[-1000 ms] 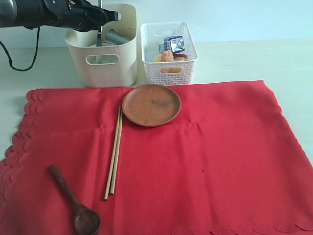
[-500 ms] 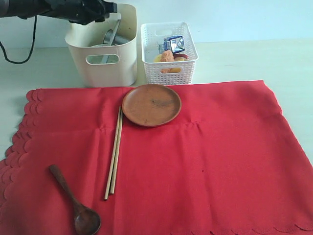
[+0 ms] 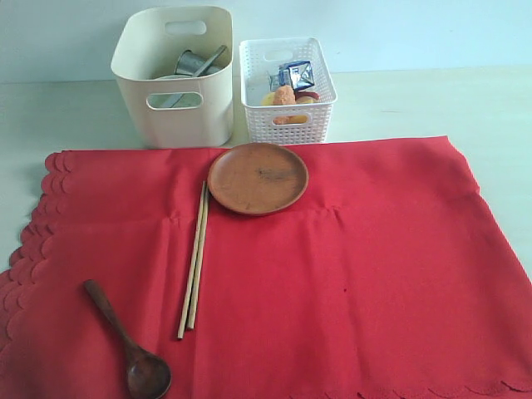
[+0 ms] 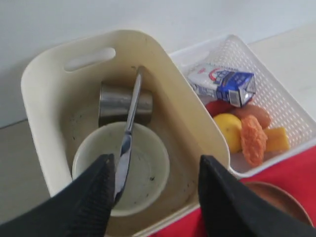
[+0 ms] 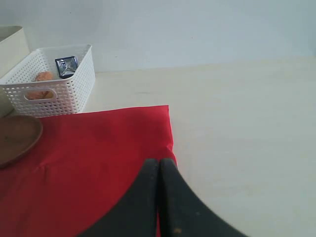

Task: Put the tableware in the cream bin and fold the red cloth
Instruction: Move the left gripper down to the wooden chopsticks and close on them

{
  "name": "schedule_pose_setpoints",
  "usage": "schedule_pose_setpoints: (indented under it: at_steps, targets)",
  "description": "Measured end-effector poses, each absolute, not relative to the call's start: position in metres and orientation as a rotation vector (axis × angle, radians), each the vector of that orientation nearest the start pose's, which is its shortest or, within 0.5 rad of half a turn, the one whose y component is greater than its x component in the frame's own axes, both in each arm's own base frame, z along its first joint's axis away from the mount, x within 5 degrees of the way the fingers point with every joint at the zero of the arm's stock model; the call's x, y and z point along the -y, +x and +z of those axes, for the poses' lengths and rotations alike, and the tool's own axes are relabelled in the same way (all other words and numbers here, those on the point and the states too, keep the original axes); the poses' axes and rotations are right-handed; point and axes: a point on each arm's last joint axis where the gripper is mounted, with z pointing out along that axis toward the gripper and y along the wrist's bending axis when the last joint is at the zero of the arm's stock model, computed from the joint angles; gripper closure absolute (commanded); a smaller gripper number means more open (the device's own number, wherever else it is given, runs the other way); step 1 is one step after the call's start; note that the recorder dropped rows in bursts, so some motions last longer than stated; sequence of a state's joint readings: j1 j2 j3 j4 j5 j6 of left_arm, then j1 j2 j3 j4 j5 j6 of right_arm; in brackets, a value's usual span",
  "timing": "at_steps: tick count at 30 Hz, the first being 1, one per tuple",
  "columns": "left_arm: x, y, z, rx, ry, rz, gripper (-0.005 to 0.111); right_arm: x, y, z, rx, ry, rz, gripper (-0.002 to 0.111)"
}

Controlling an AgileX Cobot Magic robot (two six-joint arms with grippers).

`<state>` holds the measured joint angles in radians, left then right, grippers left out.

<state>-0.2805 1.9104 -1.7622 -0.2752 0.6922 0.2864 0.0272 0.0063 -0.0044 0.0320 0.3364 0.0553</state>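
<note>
Behind the pale desk is a plain light wall. At the far left stands the cream bin. Inside it are the white bowl, the steel cup on its side, and the knife. The knife lies slanted from bowl to cup, probably because the bin gives it no room to lie flat. The left fingers are wide apart above the bin and hold nothing. The right fingers are pressed together, empty, by the right edge of the red cloth. On the cloth lie the brown plate, the chopsticks and the wooden spoon. I think these must go before folding is possible.
</note>
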Motion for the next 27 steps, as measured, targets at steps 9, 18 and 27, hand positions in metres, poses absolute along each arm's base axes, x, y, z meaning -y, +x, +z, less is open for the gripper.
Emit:
schedule_pose_setpoints:
  at_steps: [9, 18, 27]
  targets:
    - [0.132, 0.389, 0.332, -2.470, 0.622, -0.315, 0.055, -0.002, 0.054, 0.184, -1.822, 0.046, 0.089, 0.108]
    - [0.122, 0.333, 0.306, -2.623, 0.603, -0.432, 0.055, -0.002, 0.054, 0.184, -1.822, 0.046, 0.089, 0.108]
    - [0.149, 0.301, 0.267, -2.705, 0.721, -0.475, 0.055, -0.002, 0.054, 0.184, -1.822, 0.046, 0.089, 0.108]
